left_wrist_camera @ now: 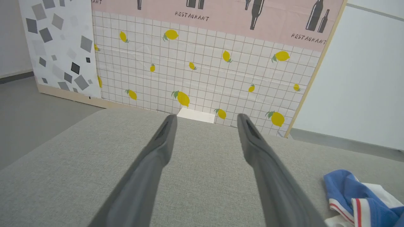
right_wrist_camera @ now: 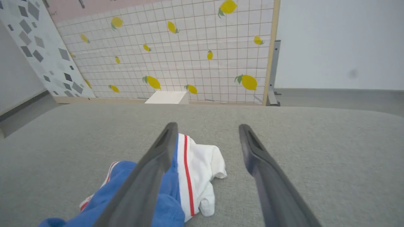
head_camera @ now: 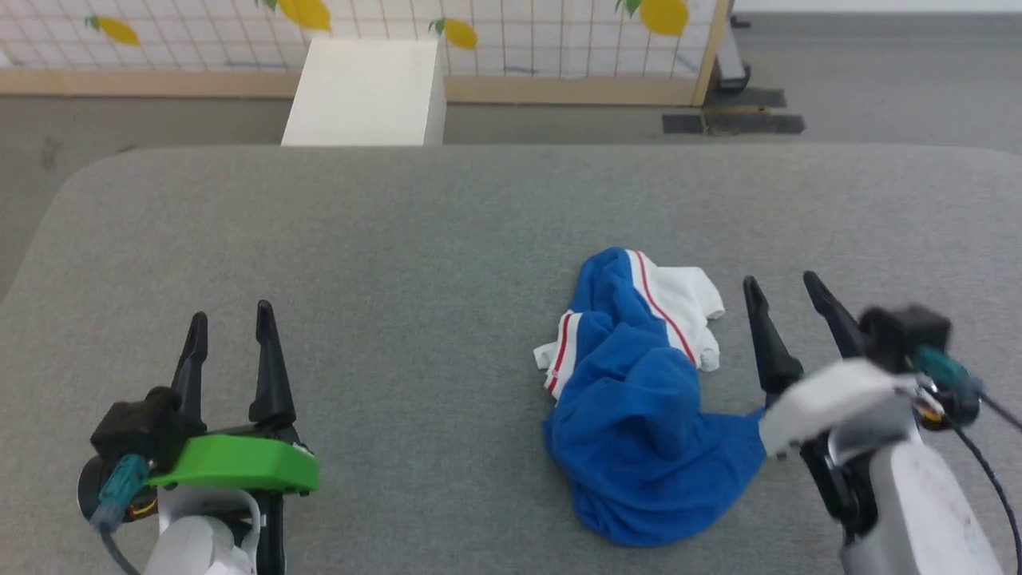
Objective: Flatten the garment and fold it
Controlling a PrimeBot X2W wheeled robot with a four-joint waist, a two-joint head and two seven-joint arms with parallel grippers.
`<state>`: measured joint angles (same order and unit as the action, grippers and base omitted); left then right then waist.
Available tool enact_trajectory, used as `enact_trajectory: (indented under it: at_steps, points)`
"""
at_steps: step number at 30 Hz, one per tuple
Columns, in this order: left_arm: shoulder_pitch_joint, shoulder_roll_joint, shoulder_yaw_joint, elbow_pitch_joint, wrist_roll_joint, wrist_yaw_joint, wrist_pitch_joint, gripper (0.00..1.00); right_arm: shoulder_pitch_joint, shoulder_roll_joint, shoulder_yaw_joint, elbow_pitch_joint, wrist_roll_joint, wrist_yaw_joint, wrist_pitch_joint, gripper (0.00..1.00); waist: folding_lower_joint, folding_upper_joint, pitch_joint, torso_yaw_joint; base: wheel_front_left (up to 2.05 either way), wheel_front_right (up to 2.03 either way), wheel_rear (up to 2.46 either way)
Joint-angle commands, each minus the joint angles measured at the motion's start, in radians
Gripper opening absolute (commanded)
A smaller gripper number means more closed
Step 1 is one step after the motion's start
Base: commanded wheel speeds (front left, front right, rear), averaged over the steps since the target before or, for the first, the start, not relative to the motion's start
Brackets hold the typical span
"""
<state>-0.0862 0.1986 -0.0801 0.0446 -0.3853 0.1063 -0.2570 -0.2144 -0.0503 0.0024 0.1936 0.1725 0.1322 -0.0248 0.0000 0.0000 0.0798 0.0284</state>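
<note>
The garment (head_camera: pixel 639 399) lies crumpled in a heap on the grey padded table (head_camera: pixel 415 239), right of centre: bright blue cloth with a white sleeve and red-and-white stripes. Its edge shows at the lower right of the left wrist view as the garment (left_wrist_camera: pixel 356 198), and in the right wrist view the garment (right_wrist_camera: pixel 189 176) lies under and left of my fingers. My right gripper (head_camera: pixel 782 283) is open just right of the heap, holding nothing. My left gripper (head_camera: pixel 231 315) is open over bare table at the lower left, well clear of the cloth.
A white box (head_camera: pixel 367 92) stands on the floor beyond the table's far edge. Behind it runs a tiled panel with lemon prints (head_camera: pixel 511 40) on a wooden frame. Grey floor surrounds the table, whose far corners are rounded.
</note>
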Motion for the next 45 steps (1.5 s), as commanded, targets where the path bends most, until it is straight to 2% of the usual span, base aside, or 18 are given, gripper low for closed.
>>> enact_trajectory:
  at_steps: [1, 9, 14, 17, 18, 20, 22, 26, 29, 31, 36, 39, 42, 43, 44, 45]
  points:
    - [0.019, -0.02, 0.023, -0.015, 0.022, -0.017, -0.004, 1.0, -0.04, 0.0, -0.001, 0.041, -0.015, -0.002, 0.046, 1.0, 0.0, 0.0, 0.038, 0.034, 0.0, 0.0, 0.0]
    - [0.02, -0.122, 0.113, -0.055, 0.113, -0.104, -0.005, 1.0, -0.26, 0.0, -0.034, 0.336, -0.046, -0.002, 0.352, 1.0, 0.0, 0.0, 0.109, 0.098, 0.0, 0.0, 0.0]
    - [-0.003, -0.142, 0.137, -0.033, 0.127, -0.145, -0.005, 1.0, -0.336, 0.0, -0.054, 0.458, -0.129, -0.002, 0.547, 1.0, 0.0, 0.0, 0.133, 0.123, 0.0, 0.0, 0.0]
    - [-0.012, -0.146, 0.144, -0.02, 0.131, -0.159, -0.005, 1.0, -0.35, 0.0, -0.051, 0.493, -0.141, -0.002, 0.631, 1.0, 0.0, 0.0, 0.135, 0.132, 0.0, 0.0, 0.0]
    - [-0.011, -0.147, 0.144, -0.017, 0.133, -0.161, -0.005, 1.0, -0.349, 0.0, -0.051, 0.498, -0.138, -0.002, 0.648, 0.49, 0.0, 0.0, 0.132, 0.133, 0.0, 0.0, 0.0]
    - [-0.006, -0.148, 0.144, -0.011, 0.132, -0.163, -0.005, 1.0, -0.343, 0.0, -0.045, 0.483, -0.118, -0.002, 0.632, 0.0, 0.0, 0.0, 0.123, 0.131, 0.0, 0.0, 0.0]
    - [0.002, -0.148, 0.142, -0.005, 0.126, -0.162, -0.005, 1.0, -0.332, 0.0, -0.05, 0.442, -0.09, -0.002, 0.547, 0.0, 0.0, 0.0, 0.109, 0.124, 0.0, 0.0, 0.0]
    - [0.02, -0.148, 0.142, 0.008, 0.13, -0.162, -0.005, 1.0, -0.29, 0.0, -0.075, 0.344, -0.044, -0.002, 0.3, 0.0, 0.0, 0.0, 0.067, 0.099, 0.0, 0.0, 0.0]
    - [0.044, -0.148, 0.141, 0.009, 0.137, -0.162, -0.005, 1.0, -0.235, 0.0, -0.148, 0.27, -0.05, -0.002, 0.15, 0.0, 0.0, 0.0, 0.026, 0.077, 0.0, 0.0, 0.0]
    - [0.058, -0.148, 0.142, 0.013, 0.142, -0.164, -0.005, 1.0, -0.19, 0.0, -0.219, 0.229, -0.061, -0.002, 0.096, 0.0, 0.0, 0.0, 0.0, 0.061, 0.0, 0.0, 0.0]
    - [0.084, -0.148, 0.137, 0.017, 0.154, -0.166, -0.005, 1.0, -0.069, 0.0, -0.423, 0.147, -0.1, -0.002, 0.083, 0.0, 0.0, 0.0, -0.043, 0.03, 0.0, 0.0, 0.0]
    - [0.09, -0.148, 0.132, 0.021, 0.154, -0.17, -0.005, 1.0, -0.004, 0.0, -0.554, 0.133, -0.128, -0.002, 0.139, 0.0, 0.0, 0.0, -0.052, 0.018, 0.0, 0.0, 0.0]
    - [0.095, -0.148, 0.119, 0.025, 0.152, -0.17, -0.005, 1.0, 0.045, 0.0, -0.636, 0.163, -0.149, -0.002, 0.23, 0.0, 0.0, 0.0, -0.057, 0.012, 0.0, 0.0, 0.0]
    - [0.097, -0.148, 0.116, 0.026, 0.151, -0.169, -0.005, 1.0, 0.06, 0.0, -0.652, 0.178, -0.154, -0.002, 0.267, 0.34, 0.0, 0.0, -0.058, 0.009, 0.0, 0.0, 0.0]
    - [0.099, -0.148, 0.114, 0.028, 0.15, -0.169, -0.005, 1.0, 0.07, 0.0, -0.659, 0.186, -0.157, -0.002, 0.289, 0.51, 0.0, 0.0, -0.059, 0.007, 0.0, 0.0, 0.0]
    - [0.101, -0.148, 0.112, 0.03, 0.149, -0.168, -0.005, 1.0, 0.078, 0.0, -0.662, 0.191, -0.156, -0.002, 0.31, 1.0, 0.0, 0.0, -0.059, 0.005, 0.0, 0.0, 0.0]
